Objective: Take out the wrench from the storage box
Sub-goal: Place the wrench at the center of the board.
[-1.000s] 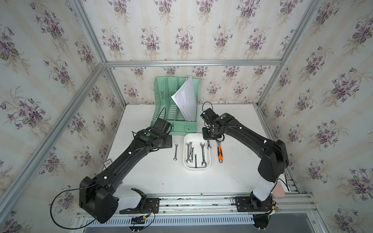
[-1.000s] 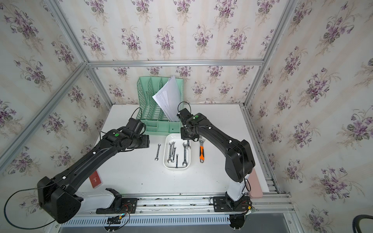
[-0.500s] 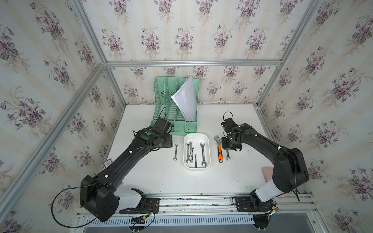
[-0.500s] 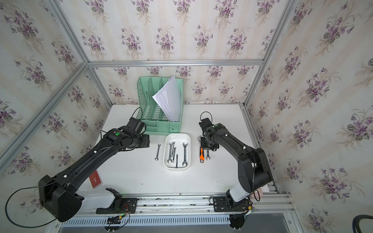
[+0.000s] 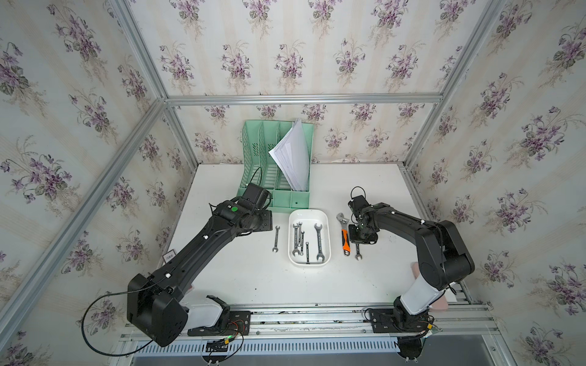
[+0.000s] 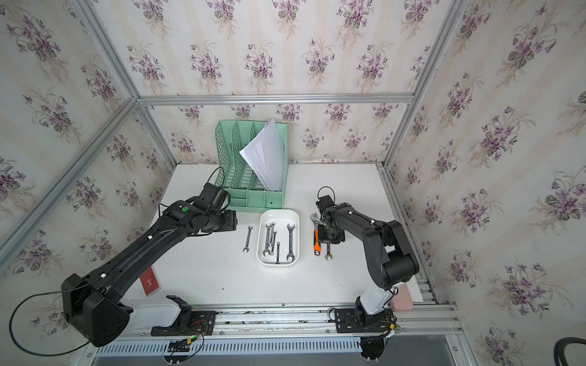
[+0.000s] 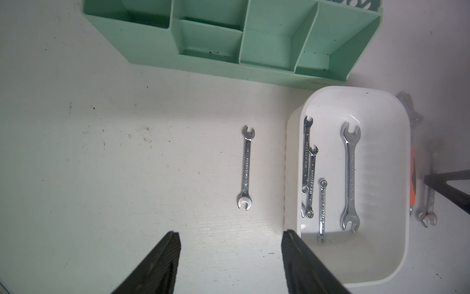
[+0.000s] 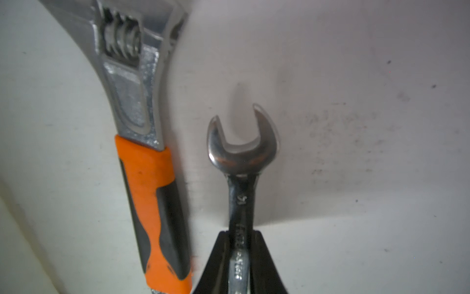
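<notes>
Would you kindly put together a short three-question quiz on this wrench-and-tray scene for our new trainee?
1. True or false: the right gripper is shut on a small silver open-end wrench.
2. Where does the orange-handled adjustable wrench lie relative to the shallow white plastic storage box? A) inside it B) on the white table beside it C) under it
3. Fill in: the jaws of the left gripper stand ___.
Key: 1 true; 2 B; 3 open.
</notes>
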Motion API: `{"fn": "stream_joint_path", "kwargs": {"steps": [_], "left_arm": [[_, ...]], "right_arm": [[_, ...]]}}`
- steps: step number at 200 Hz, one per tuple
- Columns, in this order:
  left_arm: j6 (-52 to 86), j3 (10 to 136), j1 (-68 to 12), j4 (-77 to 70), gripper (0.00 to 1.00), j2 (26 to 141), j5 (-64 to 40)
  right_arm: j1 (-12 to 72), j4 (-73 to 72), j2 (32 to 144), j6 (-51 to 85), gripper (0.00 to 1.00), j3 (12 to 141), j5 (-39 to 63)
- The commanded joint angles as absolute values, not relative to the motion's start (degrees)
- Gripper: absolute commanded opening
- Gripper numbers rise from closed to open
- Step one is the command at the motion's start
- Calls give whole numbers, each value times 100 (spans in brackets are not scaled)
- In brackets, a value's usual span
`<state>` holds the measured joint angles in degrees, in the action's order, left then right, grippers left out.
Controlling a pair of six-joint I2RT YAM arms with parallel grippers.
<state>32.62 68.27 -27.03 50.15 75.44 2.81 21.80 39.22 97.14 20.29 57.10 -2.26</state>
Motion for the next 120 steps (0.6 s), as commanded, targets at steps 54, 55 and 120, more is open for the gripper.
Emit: {"fn": "stream_joint_path", "kwargs": {"steps": [54, 55, 120], "left_arm": [[3311, 7032, -2820, 5104, 68, 7515, 183], [3312, 7036, -2825, 5110, 68, 7515, 180], [3357, 7694, -3277, 5447, 69, 7611, 272]], "right_arm": [[2180, 3780, 9835, 2019, 13, 5713, -106], [2175, 3780, 9835, 2024, 13, 5717, -101], [2162, 4056, 9640, 2127, 46, 5889, -120]]}}
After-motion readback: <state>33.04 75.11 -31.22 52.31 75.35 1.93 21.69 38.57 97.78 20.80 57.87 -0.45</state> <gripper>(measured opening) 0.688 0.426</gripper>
